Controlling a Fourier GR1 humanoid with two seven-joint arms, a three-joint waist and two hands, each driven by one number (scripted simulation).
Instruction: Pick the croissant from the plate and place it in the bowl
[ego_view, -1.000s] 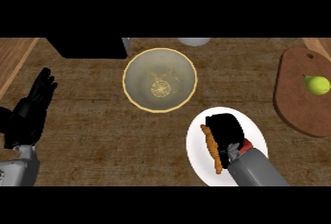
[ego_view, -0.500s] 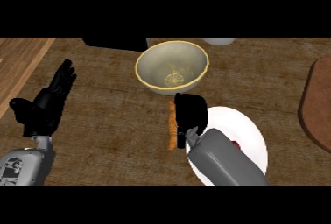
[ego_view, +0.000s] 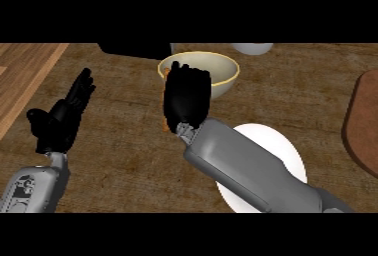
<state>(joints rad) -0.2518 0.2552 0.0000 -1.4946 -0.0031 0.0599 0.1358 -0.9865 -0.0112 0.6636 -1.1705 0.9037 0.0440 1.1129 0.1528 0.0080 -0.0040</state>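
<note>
Right hand (ego_view: 186, 97) sits just in front of the bowl (ego_view: 221, 75), fingertips up against its near-left rim, fingers curled round the croissant (ego_view: 164, 123). Croissant mostly hidden by the hand: only a thin orange-brown strip shows along the hand's left edge, w/ a small bit near the fingertips at the bowl's rim. It's lifted off the plate (ego_view: 284, 150) and not yet inside the bowl. Plate is white, near-right of the bowl, largely covered by the grey right forearm crossing it. Bowl is cream/yellow, upright, toward the far side of the desk (ego_view: 133, 165). Left hand (ego_view: 63, 115) rests at the view's left, fingers straight and pointing up, holding nothing, well apart from bowl and plate. Brown board edge (ego_view: 362, 125) at far right. Dark object (ego_view: 136, 49) & a pale round thing (ego_view: 252, 48) at the desk's far edge, both cut off.
</note>
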